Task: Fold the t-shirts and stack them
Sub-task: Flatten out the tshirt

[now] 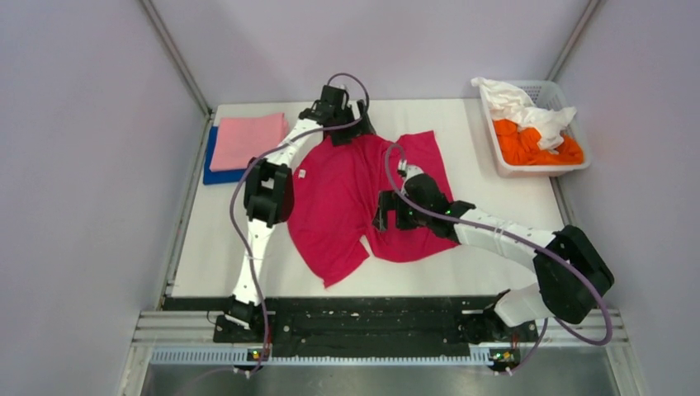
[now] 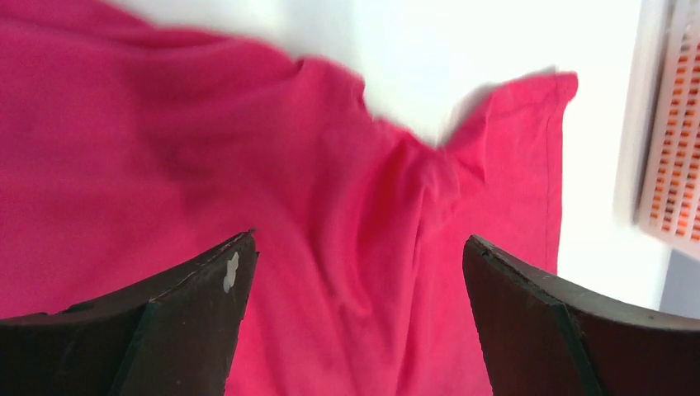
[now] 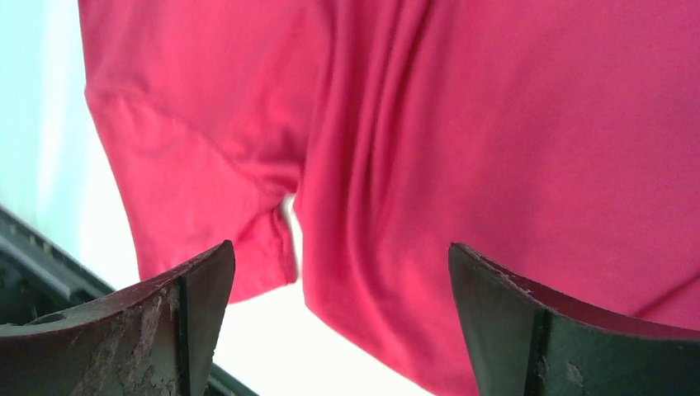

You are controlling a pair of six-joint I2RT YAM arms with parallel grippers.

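Observation:
A magenta-red t-shirt lies spread and rumpled in the middle of the table. My left gripper hovers open over its far edge, and in the left wrist view the open left gripper has the red cloth and a sleeve below it. My right gripper stands open over the shirt's near right part; in the right wrist view the right gripper is above the shirt's edge. A folded light pink shirt rests on a folded royal blue one at the back left. Orange and white shirts lie in the basket.
The white slotted basket stands at the back right corner; its wall shows in the left wrist view. Grey walls close in the table on the left, the back and the right. The black base rail runs along the near edge.

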